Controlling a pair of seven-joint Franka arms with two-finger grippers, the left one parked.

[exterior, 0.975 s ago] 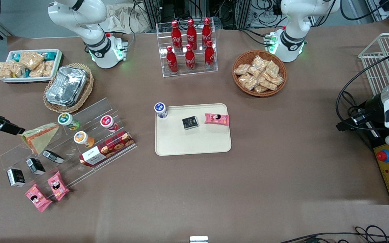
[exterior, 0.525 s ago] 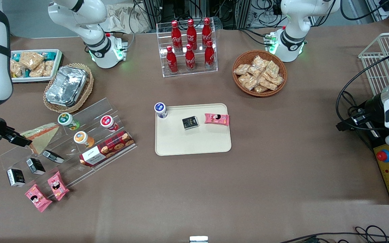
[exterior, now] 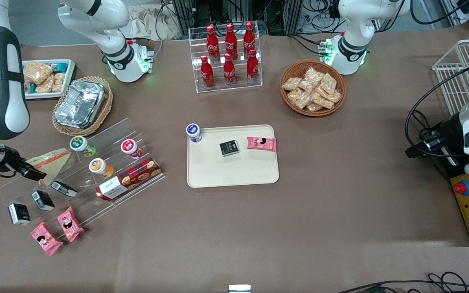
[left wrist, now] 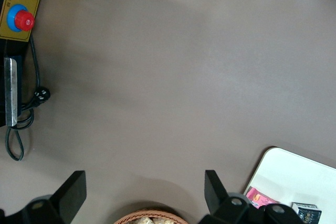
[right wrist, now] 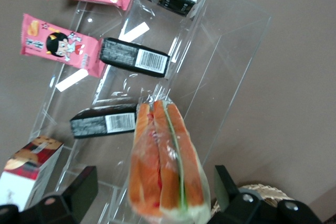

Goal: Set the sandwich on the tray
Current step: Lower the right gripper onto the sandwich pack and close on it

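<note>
The sandwich [exterior: 54, 159], a clear-wrapped wedge with orange and green layers, stands on the upper step of the clear acrylic shelf [exterior: 108, 140] toward the working arm's end of the table. My gripper [exterior: 35, 174] is at the sandwich's end that lies away from the tray. In the right wrist view the sandwich [right wrist: 164, 163] lies between the two black fingers [right wrist: 79, 188] of the open gripper [right wrist: 155, 192], with a gap on each side. The cream-beige tray [exterior: 234, 173] lies at the table's middle.
The tray carries a blue-lidded cup [exterior: 193, 132], a black packet [exterior: 229, 147] and a pink packet [exterior: 261, 143]. The shelf also bears cups, black packets [right wrist: 135, 59] and a biscuit box [exterior: 128, 179]. Pink snack packets [exterior: 55, 230] lie nearer the front camera. A foil-container basket [exterior: 82, 104] stands close by.
The right arm has swung in from the table's edge and the gripper has come down toward the sandwich, still open and above it. The sandwich has not moved.
</note>
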